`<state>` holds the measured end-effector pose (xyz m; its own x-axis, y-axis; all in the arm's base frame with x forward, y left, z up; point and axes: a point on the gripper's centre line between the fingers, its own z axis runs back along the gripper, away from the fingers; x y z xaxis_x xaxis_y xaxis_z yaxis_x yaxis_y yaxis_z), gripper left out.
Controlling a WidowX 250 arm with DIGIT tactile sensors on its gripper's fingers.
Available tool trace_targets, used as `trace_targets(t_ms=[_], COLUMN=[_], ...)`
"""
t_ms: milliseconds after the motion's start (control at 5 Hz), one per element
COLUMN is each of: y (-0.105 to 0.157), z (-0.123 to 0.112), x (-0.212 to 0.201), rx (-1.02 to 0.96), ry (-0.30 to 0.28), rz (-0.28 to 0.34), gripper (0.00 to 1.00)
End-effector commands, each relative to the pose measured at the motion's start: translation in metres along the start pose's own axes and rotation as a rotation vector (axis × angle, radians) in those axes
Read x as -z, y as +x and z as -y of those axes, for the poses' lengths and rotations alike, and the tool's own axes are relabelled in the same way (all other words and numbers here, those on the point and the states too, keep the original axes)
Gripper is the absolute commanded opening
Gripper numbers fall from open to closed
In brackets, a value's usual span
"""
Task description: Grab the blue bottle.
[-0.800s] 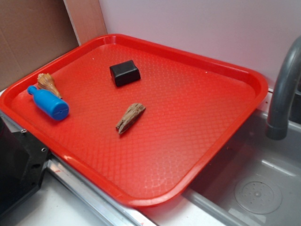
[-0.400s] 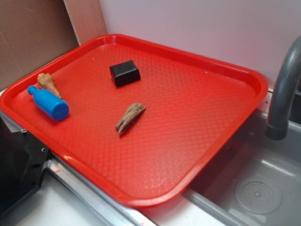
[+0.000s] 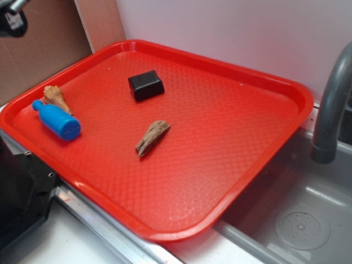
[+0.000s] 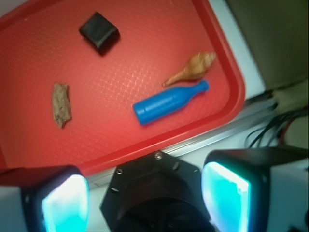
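Note:
The blue bottle (image 3: pixel 56 120) lies on its side near the left edge of the red tray (image 3: pixel 264 159), cap toward the rim. In the wrist view the blue bottle (image 4: pixel 169 103) lies well ahead of my gripper (image 4: pixel 145 195), whose two pads are wide apart with nothing between them; it is open. In the exterior view only a dark bit of the gripper (image 3: pixel 12 15) shows at the top left corner, high above the tray and apart from the bottle.
A brown spiral seashell (image 3: pixel 55 98) lies touching or just beside the bottle. A black block (image 3: pixel 146 84) and a piece of wood (image 3: pixel 152 137) also lie on the tray. A grey faucet (image 3: pixel 333 104) and sink (image 3: pixel 297 220) are at the right; black hardware (image 3: pixel 22 192) sits below the tray's left edge.
A part of the gripper has come into the exterior view at the top left corner. The things on the tray have not moved.

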<state>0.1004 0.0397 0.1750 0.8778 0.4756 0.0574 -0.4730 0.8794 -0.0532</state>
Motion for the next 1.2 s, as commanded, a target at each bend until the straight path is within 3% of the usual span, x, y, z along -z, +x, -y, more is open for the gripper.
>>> trace_targets(t_ms=[0,400,1000], y=[0.032,0.050,0.043], z=[-0.009,-0.007,0.008], x=[0.081,0.131,0.143], rx=[-0.226,-0.303,-0.533], ry=[-0.018,-0.054,0.030], rz=[-0.042,-0.032,-0.126], gripper=[1.00,1.00,1.00])
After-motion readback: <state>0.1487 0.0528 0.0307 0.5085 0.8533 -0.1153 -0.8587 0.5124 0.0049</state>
